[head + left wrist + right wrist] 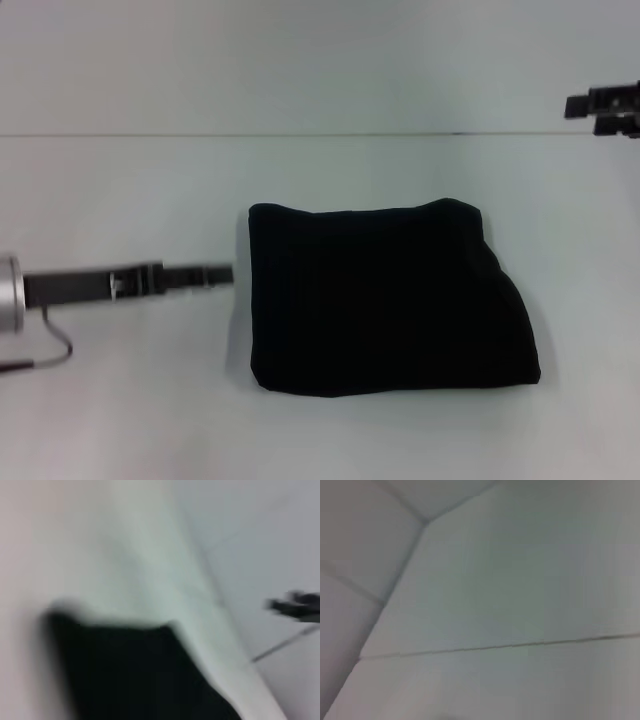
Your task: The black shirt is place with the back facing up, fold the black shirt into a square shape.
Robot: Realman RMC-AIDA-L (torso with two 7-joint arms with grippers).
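Observation:
The black shirt (385, 298) lies folded into a compact, roughly square bundle in the middle of the white table (130, 190), with no lettering showing. It also fills the lower part of the left wrist view (130, 675). My left gripper (225, 275) reaches in from the left, low over the table. Its tip is just short of the shirt's left edge and holds nothing. My right gripper (603, 108) hangs at the far right, well away from the shirt. It also shows far off in the left wrist view (297, 605).
A thin seam line (300, 134) crosses the table behind the shirt. A dark cable (50, 345) loops below my left arm. The right wrist view shows only the bare pale surface (510, 590) with seam lines.

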